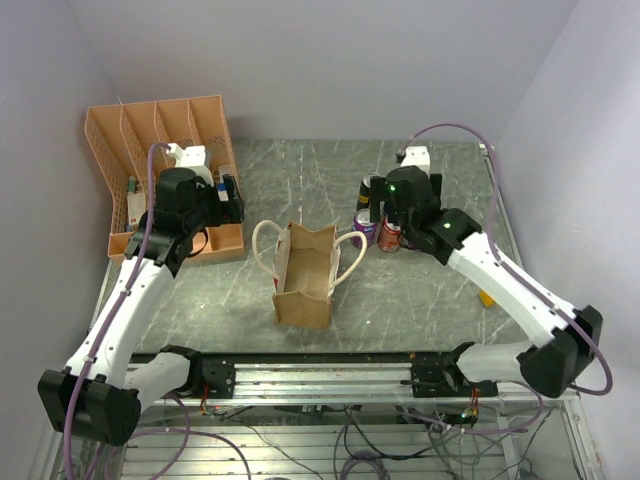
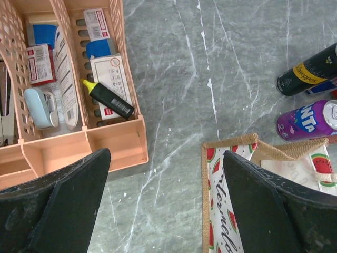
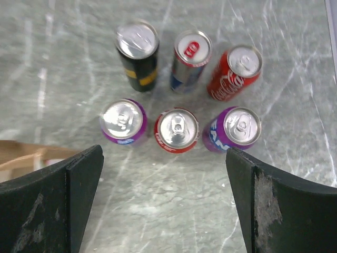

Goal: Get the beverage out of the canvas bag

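Observation:
The canvas bag [image 1: 304, 277] stands upright and open mid-table, tan with two cream rope handles. No can shows inside it in the top view. Its rim and watermelon-print outer side show in the left wrist view. My left gripper [image 1: 228, 203] [image 2: 166, 158] is open and empty, above bare table between the orange rack and the bag. My right gripper [image 1: 385, 208] [image 3: 163, 158] is open and empty, above the table just in front of several upright cans: purple [image 3: 122, 121], red [image 3: 176, 130], purple Fanta [image 3: 234, 129].
Behind those stand a black can [image 3: 138, 52], a silver-blue can [image 3: 190, 58] and a red cola can [image 3: 237, 71]. The orange slotted rack [image 1: 160, 170] at back left holds a highlighter [image 2: 108, 99] and small boxes. A yellow object [image 1: 486, 297] lies at the right edge.

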`<state>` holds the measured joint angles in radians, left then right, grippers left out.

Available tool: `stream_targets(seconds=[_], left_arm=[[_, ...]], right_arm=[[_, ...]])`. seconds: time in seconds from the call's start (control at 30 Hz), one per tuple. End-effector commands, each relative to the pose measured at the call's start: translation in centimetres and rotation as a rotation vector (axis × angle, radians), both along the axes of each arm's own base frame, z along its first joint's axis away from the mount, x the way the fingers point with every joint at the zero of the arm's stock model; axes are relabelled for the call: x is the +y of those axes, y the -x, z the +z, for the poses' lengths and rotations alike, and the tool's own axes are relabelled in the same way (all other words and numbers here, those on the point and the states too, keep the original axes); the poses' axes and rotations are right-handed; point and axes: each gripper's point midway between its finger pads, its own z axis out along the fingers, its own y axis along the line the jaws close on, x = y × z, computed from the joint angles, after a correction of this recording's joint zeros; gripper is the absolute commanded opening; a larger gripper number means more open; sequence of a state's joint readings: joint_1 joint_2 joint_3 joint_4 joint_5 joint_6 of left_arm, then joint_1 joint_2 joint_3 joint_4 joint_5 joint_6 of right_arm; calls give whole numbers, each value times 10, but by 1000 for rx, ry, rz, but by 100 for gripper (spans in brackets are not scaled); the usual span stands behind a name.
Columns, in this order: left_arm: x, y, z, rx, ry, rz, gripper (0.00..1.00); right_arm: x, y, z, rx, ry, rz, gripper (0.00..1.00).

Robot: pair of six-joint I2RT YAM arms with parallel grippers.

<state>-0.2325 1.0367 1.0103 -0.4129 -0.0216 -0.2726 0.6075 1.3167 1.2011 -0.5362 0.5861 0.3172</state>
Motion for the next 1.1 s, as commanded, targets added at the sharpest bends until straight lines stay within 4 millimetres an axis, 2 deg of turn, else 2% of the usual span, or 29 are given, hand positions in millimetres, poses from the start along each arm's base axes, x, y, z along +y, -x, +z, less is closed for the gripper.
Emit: stream_targets(seconds=[0.0,0.03,0.2,0.27,0.37,0.4,0.53,0.67,0.83,1.07], left_arm=[[-2,-5,30,-26,22,11,98],[3,-4,36,-28,27,40,95],[18,19,84,-119,76,117,82],[22,33,103,-170,96,127,86],[19,55,130,-273,113,66,92],[17,65,140,-313,124,34,99],[15,97,173,-457,181,-15,100],[18,118,192,-549,214,-25,99],[24,125,204,-598,220,-5,99],[32,122,208,-609,186,35,100]], right_arm=[[-2,25,58,-83,-82,7,100],[-1,30,68,-100,-106,29,100],[-23,54,117,-229,-192,4,100],[-31,71,142,-336,-249,51,100],[-39,93,170,-490,-336,121,100],[-41,99,174,-526,-351,142,100],[-46,112,182,-565,-385,169,100],[-48,118,186,-575,-393,180,100],[-45,123,188,-608,-371,239,100],[-50,120,203,-637,-357,209,100]])
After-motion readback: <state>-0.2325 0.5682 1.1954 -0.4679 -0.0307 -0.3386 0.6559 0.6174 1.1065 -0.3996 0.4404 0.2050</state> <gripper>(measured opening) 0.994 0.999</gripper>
